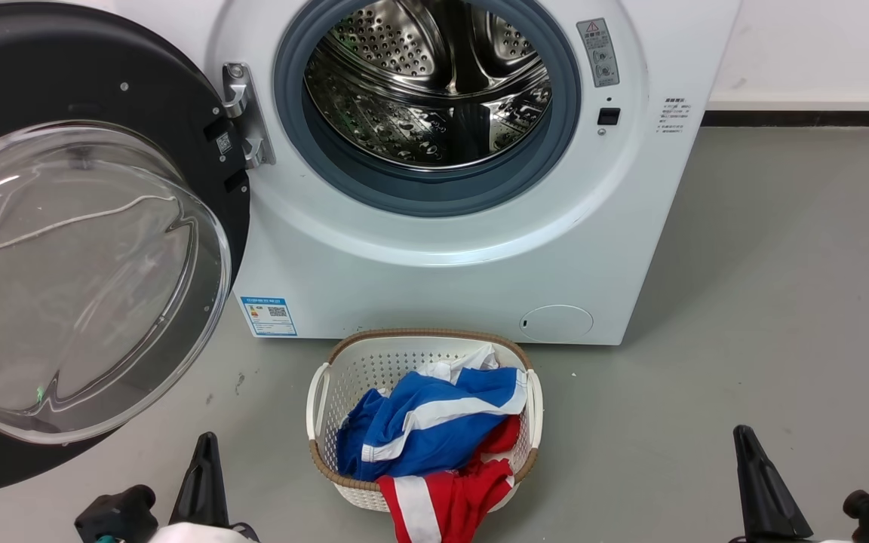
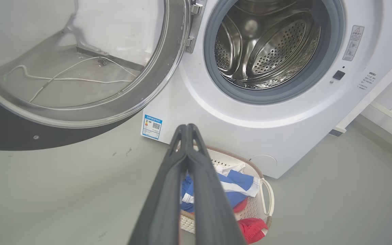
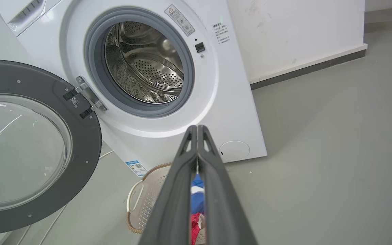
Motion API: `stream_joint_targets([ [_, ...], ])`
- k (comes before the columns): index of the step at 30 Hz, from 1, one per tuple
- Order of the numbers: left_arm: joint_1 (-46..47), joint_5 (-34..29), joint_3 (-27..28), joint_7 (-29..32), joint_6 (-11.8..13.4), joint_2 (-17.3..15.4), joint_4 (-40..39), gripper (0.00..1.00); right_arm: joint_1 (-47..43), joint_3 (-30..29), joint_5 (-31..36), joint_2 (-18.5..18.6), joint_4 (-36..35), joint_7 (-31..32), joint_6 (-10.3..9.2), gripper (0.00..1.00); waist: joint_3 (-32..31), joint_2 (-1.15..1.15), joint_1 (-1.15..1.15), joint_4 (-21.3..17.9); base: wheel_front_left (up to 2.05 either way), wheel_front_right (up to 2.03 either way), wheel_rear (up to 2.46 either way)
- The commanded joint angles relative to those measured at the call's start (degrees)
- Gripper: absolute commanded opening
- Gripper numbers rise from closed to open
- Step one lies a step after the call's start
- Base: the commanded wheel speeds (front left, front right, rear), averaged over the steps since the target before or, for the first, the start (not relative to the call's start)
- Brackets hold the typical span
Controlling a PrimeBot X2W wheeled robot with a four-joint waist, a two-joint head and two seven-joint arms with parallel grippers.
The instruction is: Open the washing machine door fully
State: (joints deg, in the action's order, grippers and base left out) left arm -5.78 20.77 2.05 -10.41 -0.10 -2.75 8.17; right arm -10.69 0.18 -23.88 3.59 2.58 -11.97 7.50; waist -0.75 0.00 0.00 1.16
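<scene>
The white washing machine (image 1: 442, 271) faces me with its steel drum (image 1: 434, 83) exposed inside the grey rubber ring. The washing machine door (image 1: 155, 83), a black disc with a bulging clear glass bowl, stands swung wide to the left on its hinge (image 1: 242, 113). It also shows in the left wrist view (image 2: 9, 132) and the right wrist view (image 3: 83, 136). My left gripper (image 1: 207, 441) sits low at the bottom left, shut and holding nothing, tips together (image 2: 186, 126). My right gripper (image 1: 742, 434) is at the bottom right, also shut and empty (image 3: 196, 127). Neither touches the door.
A white laundry basket (image 1: 329, 377) with blue, white and red clothes stands on the grey floor directly before the machine, between my grippers. A white wall with a dark skirting (image 1: 804, 118) runs behind at the right. A white cable lies on the floor behind the door glass.
</scene>
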Motion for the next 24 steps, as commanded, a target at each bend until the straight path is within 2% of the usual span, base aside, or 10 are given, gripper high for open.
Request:
stream_joint_targets([
  [1, 1.7, 2.1, 0.3, 0.4, -0.3, -0.1, -0.5, 0.00, 1.6, 0.0, -2.3, 0.5, -0.4, 0.3, 0.00, 0.00, 0.0, 0.00, 0.00, 0.0, 0.00, 0.00, 0.00],
  [24, 5.0, 23.4, 1.5, 5.4, -2.5, -0.1, 1.3, 0.00, 6.4, -0.6, -23.9, 1.3, 3.1, 4.7, -0.01, 0.00, 0.2, 0.00, 0.00, -0.3, 0.00, 0.00, 0.00],
])
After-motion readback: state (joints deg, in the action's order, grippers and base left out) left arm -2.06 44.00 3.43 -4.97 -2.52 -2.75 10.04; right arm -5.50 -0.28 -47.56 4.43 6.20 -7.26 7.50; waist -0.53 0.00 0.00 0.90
